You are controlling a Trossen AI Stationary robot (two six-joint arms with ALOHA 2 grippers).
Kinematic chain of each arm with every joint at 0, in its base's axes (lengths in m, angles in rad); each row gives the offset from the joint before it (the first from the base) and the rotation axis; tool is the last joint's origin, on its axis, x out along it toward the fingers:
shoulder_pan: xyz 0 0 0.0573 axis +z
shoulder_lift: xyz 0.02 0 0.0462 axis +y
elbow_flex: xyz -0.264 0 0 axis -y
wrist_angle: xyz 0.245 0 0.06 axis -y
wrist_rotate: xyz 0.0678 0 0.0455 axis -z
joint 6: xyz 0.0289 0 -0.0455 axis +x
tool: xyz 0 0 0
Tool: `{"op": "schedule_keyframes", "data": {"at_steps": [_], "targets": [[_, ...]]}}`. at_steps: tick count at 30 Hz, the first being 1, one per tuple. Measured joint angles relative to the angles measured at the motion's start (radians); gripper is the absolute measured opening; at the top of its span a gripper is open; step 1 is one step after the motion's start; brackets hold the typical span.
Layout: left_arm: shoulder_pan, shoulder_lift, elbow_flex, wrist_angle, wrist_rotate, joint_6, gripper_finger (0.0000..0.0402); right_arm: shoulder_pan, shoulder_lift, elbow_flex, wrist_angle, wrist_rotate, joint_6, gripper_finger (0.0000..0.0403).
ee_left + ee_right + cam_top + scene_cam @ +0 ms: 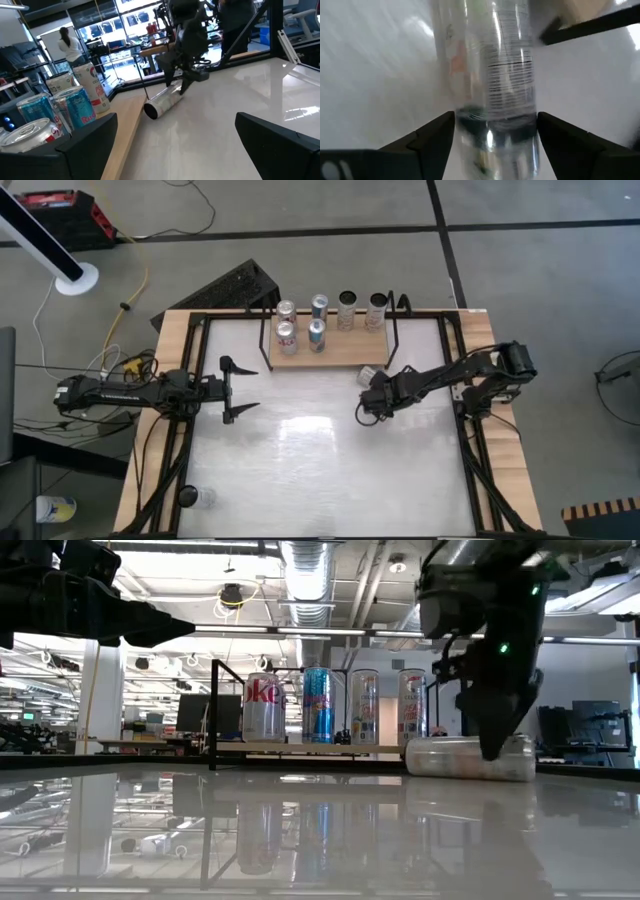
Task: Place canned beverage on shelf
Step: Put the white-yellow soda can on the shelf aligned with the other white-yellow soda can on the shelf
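Note:
A slim silver can [368,373] lies on its side on the white tabletop, just in front of the shelf's right end. It also shows in the low view [455,758] and the left wrist view [162,103]. The shelf [335,357], a light-wood board in a black wire frame, carries several upright cans [317,320]. My right gripper [372,384] stands over the lying can, shut on it. My left gripper [238,388] hovers open and empty over the table's left part. My right gripper pinches the lying can's round side [470,125] between its two fingers [437,135], near one end of the can. The fingers come from above, slanting in from the table's right, and lie across the can. The can rests on its side on the tabletop [470,775].
The shelf's black wire upright [393,330] stands close behind the lying can. A small can stands at the table's near left corner. A black crate [240,285] sits beyond the far edge. A person [67,42] stands far off in the room.

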Motion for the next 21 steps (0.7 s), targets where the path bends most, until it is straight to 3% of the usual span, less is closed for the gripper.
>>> {"op": "schedule_keyframes", "data": {"at_steps": [9, 17, 21], "targets": [[0.0, 0.0, 0.0, 0.0, 0.001, 0.001, 0.0393, 0.016, -0.005, -0.067, 0.314, -0.107, -0.03, 0.0307], [0.0, 0.0, 0.0, 0.0, 0.0, 0.002, 0.0393, 0.153, -0.004, -0.068, 0.462, -0.139, 0.101, 0.0307], [0.0, 0.0, 0.0, 0.0, 0.0, 0.002, 0.0393, 0.242, 0.014, -0.068, 0.504, -0.089, 0.202, 0.0307]]}}
